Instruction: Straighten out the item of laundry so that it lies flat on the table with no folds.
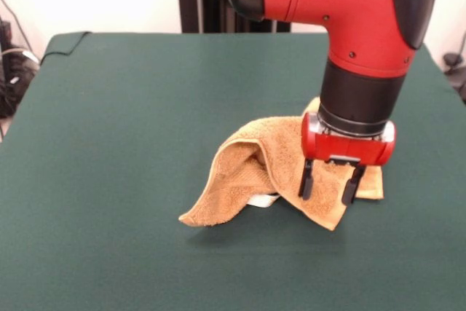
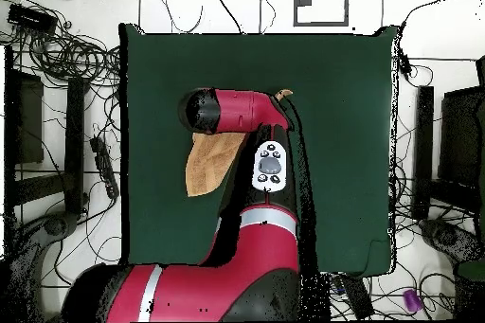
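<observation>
The green table (image 1: pixel 131 107) carries a rumpled, folded-over orange towel (image 1: pixel 240 180) right of its middle, nearer the front edge. The gripper (image 1: pixel 331 183) hangs over the towel, fingers parted, clasping nothing visible

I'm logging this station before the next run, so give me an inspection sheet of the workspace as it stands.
Surface: table in plain dark green cloth; one cloth corner at the far edge is turned up.
Job's things: towel crumpled, a fold humped up in the middle, white tag showing underneath; not flat.
Clutter: nothing seen on the table.
Gripper: gripper open, fingers pointing down over the towel's edge, gripping nothing.
Cables: many loose cables on the floor around the table, none on it.
Surroundings: dark equipment beside the table; white wall behind the robot.
</observation>
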